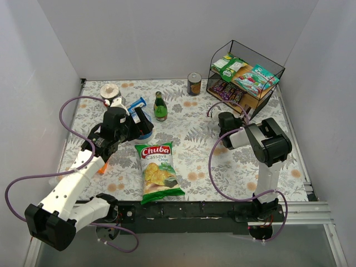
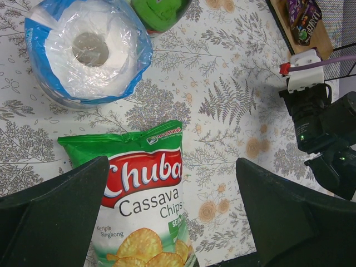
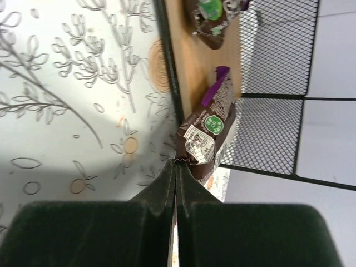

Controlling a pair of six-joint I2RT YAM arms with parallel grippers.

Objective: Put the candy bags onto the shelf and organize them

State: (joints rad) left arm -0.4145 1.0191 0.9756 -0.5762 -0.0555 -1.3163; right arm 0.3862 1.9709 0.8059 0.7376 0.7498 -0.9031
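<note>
while right gripper (image 3: 175, 162) pinches brown packet (image 3: 208, 130) | shelf (image 1: 254, 102): candy bags (image 1: 251, 79) both tiers

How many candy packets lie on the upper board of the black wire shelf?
3: two green-and-white flat packets at the left, one teal flat packet at the right. Others may hide beneath.

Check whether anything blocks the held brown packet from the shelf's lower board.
Nothing visible does. The right gripper has its jaws shut on the brown packet at the bare end of the lower board; other packets lie farther along.
</note>
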